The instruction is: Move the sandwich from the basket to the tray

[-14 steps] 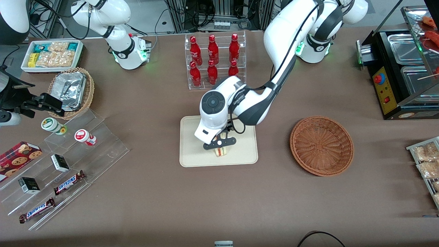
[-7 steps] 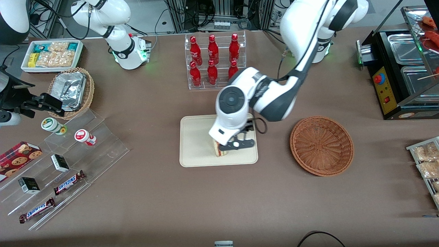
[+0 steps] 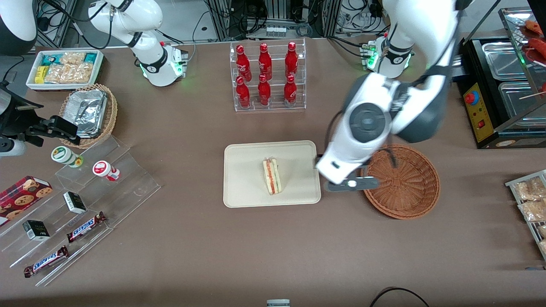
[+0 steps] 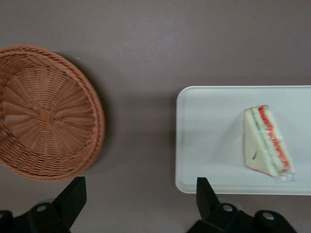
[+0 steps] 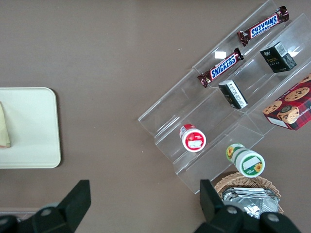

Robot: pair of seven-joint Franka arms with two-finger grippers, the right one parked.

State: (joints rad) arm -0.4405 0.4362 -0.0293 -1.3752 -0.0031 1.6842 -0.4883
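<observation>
The sandwich lies on the cream tray, a pale wedge with red, orange and green layers along its cut edge; it also shows in the left wrist view on the tray. The reddish-brown wicker basket is empty and stands toward the working arm's end of the table; it also shows in the left wrist view. My left gripper is open and empty, raised over the bare table between the tray and the basket, its fingertips wide apart.
A clear rack of red bottles stands farther from the camera than the tray. Clear tiered shelves with snack bars and cups, a tan basket of foil containers and a white snack box lie toward the parked arm's end. A black food warmer stands toward the working arm's end.
My left gripper was open above the sandwich, which still lies on the tray. The gripper rose and moved away toward the basket.
</observation>
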